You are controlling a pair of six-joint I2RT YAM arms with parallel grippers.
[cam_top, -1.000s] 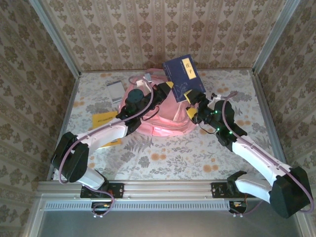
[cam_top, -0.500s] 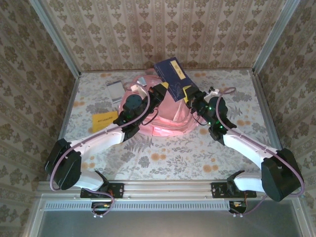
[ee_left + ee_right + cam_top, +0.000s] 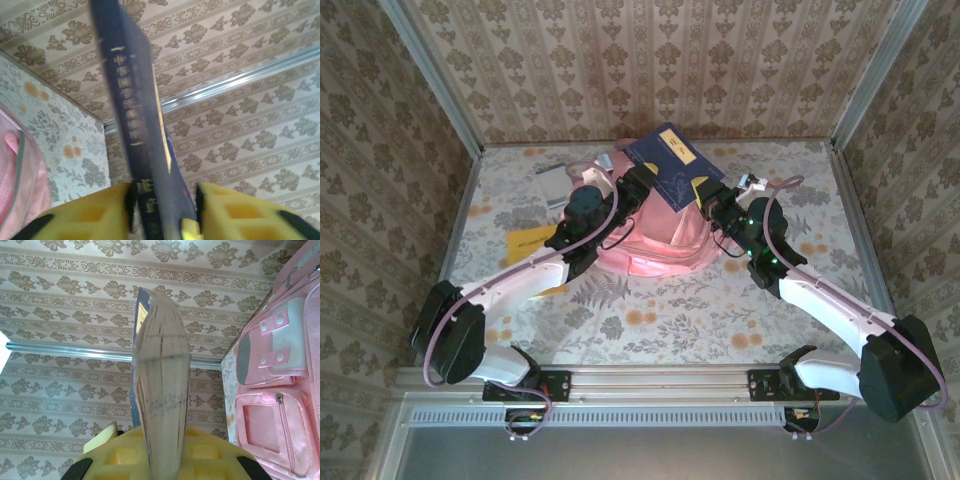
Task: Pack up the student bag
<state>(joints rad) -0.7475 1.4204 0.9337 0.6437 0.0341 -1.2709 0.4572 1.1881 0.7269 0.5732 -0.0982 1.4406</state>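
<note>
The pink student bag [image 3: 655,248] lies in the middle of the table, its front pockets facing up [image 3: 280,405]. A dark blue book [image 3: 665,160] hangs tilted over the bag's far end. My right gripper [image 3: 703,190] is shut on its right side, and the book's page edge [image 3: 162,380] stands between the yellow fingers [image 3: 162,437]. My left gripper [image 3: 643,186] is closing on the book's left side. In the left wrist view the spine [image 3: 135,125] runs up from between the fingers [image 3: 165,195], and a corner of the bag [image 3: 15,170] shows at the left.
A yellow book [image 3: 528,243] lies on the table left of the bag, partly under my left arm. A grey-white book [image 3: 552,184] lies at the far left. Patterned walls close in the back and both sides.
The blue book has swung left a little, still tilted over the bag's far end. Both grippers moved with it.
</note>
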